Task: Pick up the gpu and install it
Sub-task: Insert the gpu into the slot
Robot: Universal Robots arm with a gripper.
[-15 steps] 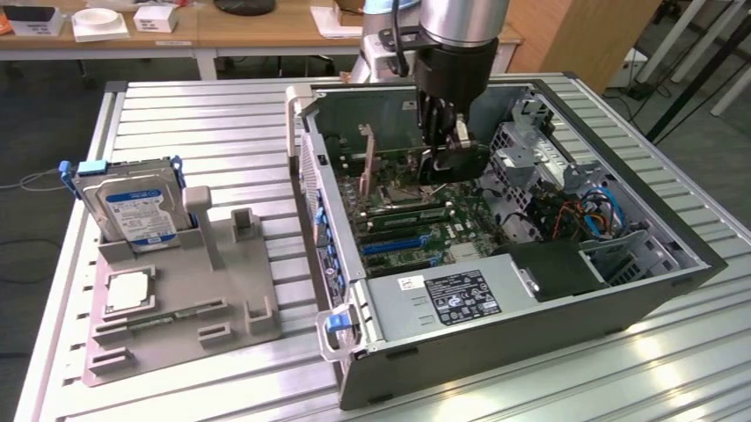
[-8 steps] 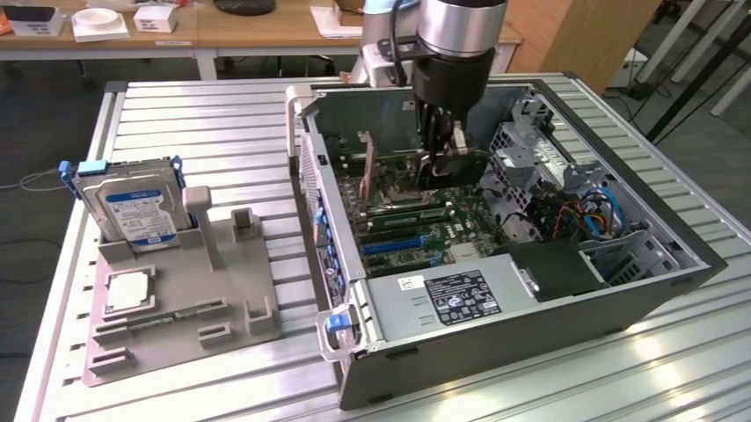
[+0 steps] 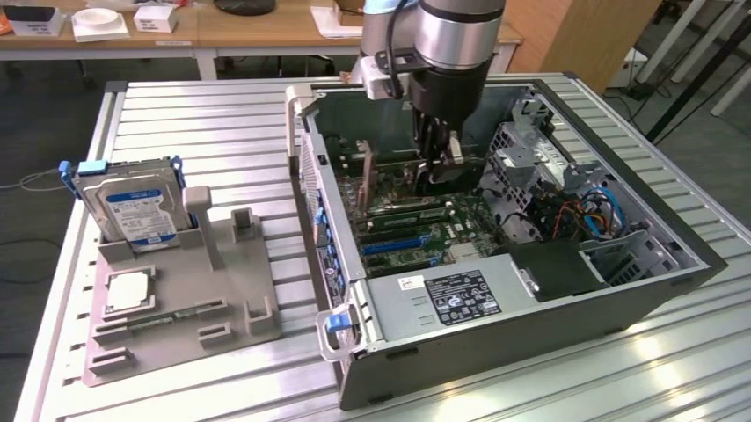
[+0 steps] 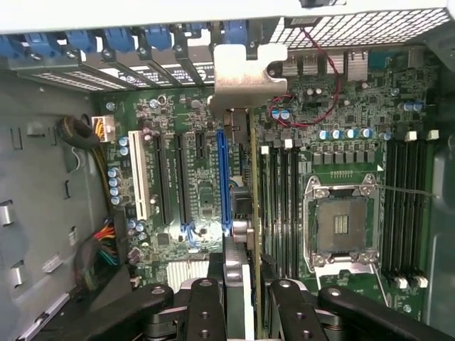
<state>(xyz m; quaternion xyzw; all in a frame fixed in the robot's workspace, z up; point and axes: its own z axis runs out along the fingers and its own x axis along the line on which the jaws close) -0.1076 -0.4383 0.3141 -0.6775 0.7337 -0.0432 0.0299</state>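
The gpu [image 3: 368, 173] stands on edge inside the open computer case [image 3: 657, 272], over the motherboard's expansion slots. In the wrist view the gpu [image 4: 240, 266] appears edge-on, its silvery end bracket [image 4: 245, 71] up against the rear slot panel, right beside the blue slot [image 4: 222, 177]. My gripper [image 3: 441, 171] reaches down into the case from above. Both black fingers [image 4: 206, 309] flank the card's near end, and the gripper [image 4: 242, 288] is shut on it.
On the exterior view's left, a grey fixture [image 3: 235, 299] holds a hard drive [image 3: 135, 207], a square CPU chip [image 3: 127, 290] and a memory stick [image 3: 176, 315]. Inside the case are the power supply [image 3: 458, 294], the bare CPU socket [image 4: 341, 224], memory slots [image 4: 405, 206] and cables [image 4: 96, 131].
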